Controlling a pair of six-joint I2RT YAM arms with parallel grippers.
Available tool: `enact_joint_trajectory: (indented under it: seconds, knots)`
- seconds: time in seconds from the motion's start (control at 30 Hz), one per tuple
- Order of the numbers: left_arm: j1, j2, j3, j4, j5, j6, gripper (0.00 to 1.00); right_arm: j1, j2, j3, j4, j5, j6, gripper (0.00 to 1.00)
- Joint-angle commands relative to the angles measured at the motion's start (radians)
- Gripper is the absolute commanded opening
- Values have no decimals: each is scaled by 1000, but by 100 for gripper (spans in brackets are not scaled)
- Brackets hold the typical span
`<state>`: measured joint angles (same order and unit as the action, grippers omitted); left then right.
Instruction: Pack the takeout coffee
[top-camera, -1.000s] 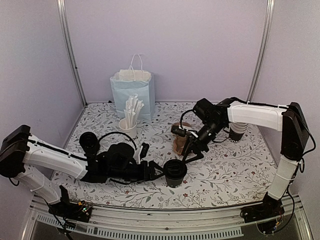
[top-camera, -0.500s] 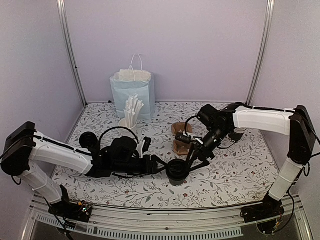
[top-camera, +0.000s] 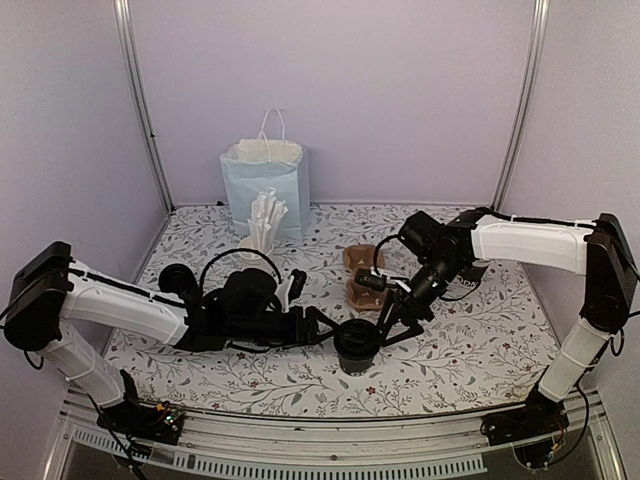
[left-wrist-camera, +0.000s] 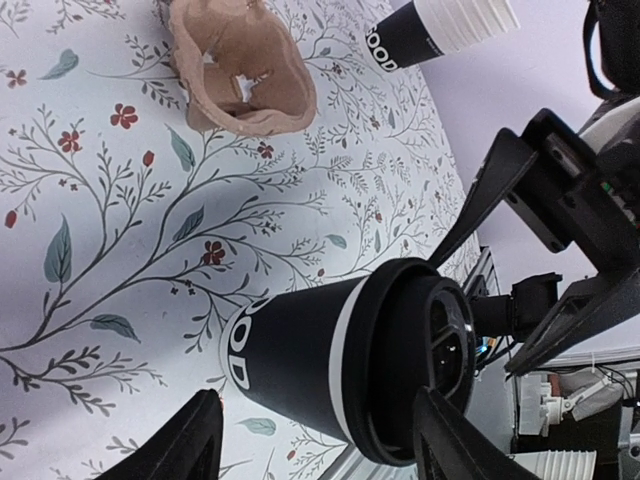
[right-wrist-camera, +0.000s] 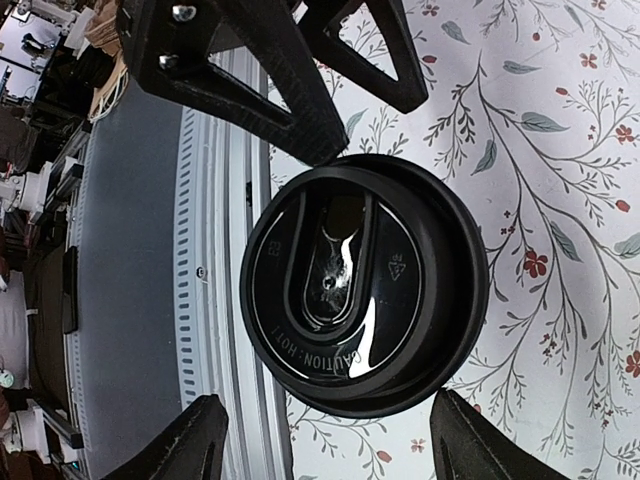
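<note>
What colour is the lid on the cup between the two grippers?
Glossy black. The lid shows best in the right wrist view, seen from above at a slant.

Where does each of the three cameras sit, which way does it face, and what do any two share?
Top external: high behind the bases, looking down on the table; left arm and right arm show.
Left wrist: low, facing along the table at the lidded cup, side-on; the open left gripper frames the bottom edge.
Right wrist: above the cup, facing down at a slant on its lid; the open right gripper frames the bottom edge.
Shared: all three see the lidded cup.
</note>
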<state>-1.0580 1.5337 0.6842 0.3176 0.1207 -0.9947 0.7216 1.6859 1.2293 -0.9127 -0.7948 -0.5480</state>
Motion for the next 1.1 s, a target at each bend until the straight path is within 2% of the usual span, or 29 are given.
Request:
enact_joint_trajectory:
  seconds: [0.0, 0.17, 0.7, 0.93, 1.07]
  knots:
    - [15, -14, 30, -30, -6, 5, 68, -4, 26, 4, 10, 15, 20, 72]
    - [10, -55, -2, -39, 17, -52, 71, -16, 29, 2, 6, 21, 25, 72]
    - [-16, 17, 3, 20, 129, -163, 53, -34, 63, 55, 24, 25, 56, 68]
    - [-17, 50, 13, 28, 146, -170, 50, -33, 74, 51, 39, 14, 61, 67]
    - [-13, 89, 19, 26, 166, -169, 47, -34, 88, 27, 53, 16, 73, 58]
